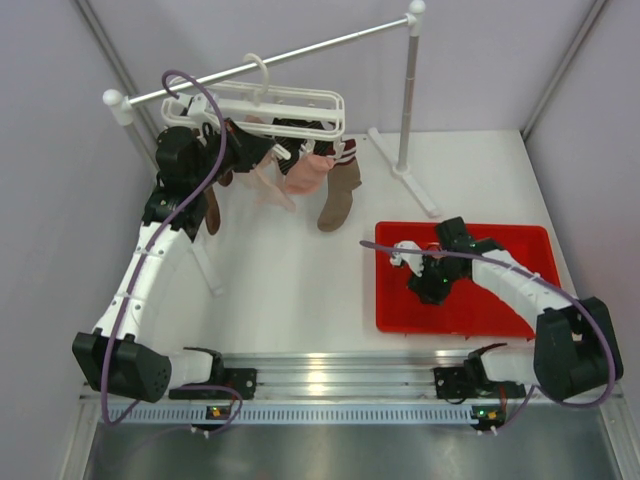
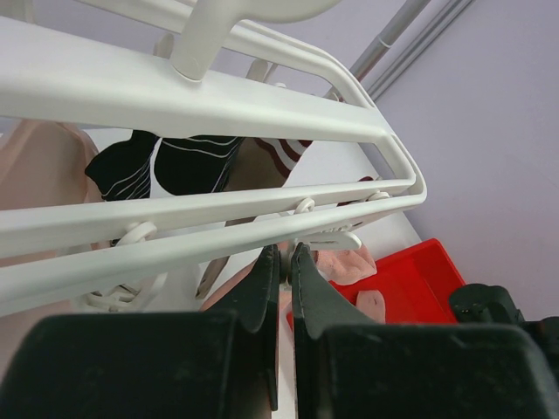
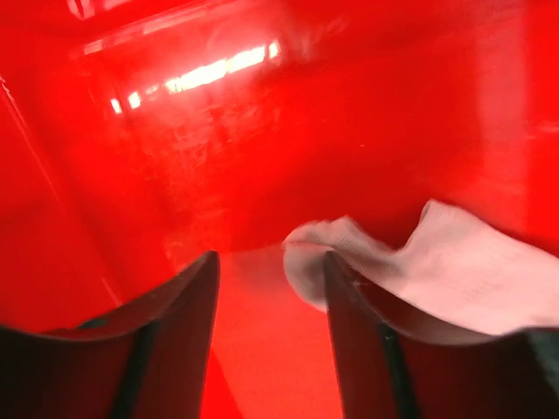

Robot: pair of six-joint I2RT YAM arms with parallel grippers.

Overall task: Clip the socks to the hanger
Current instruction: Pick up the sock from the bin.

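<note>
The white lattice hanger (image 1: 285,105) hangs from the rail at the back left. Several socks are clipped under it: a taupe-brown sock (image 1: 340,195) with a dark striped cuff and pale pink socks (image 1: 308,172). My left gripper (image 2: 286,249) is up under the hanger's bar (image 2: 218,109), shut, with its tips pinching a small white clip. My right gripper (image 3: 271,257) is low inside the red tray (image 3: 262,131) and stands open. A pale pink sock (image 3: 454,271) lies on the tray floor against its right finger, unheld.
The long white rail (image 1: 300,48) rests on two poles, and one pole's foot (image 1: 405,175) runs along the table beside the red tray (image 1: 520,240). The left wrist view shows dark striped cuffs (image 2: 192,166) behind the lattice.
</note>
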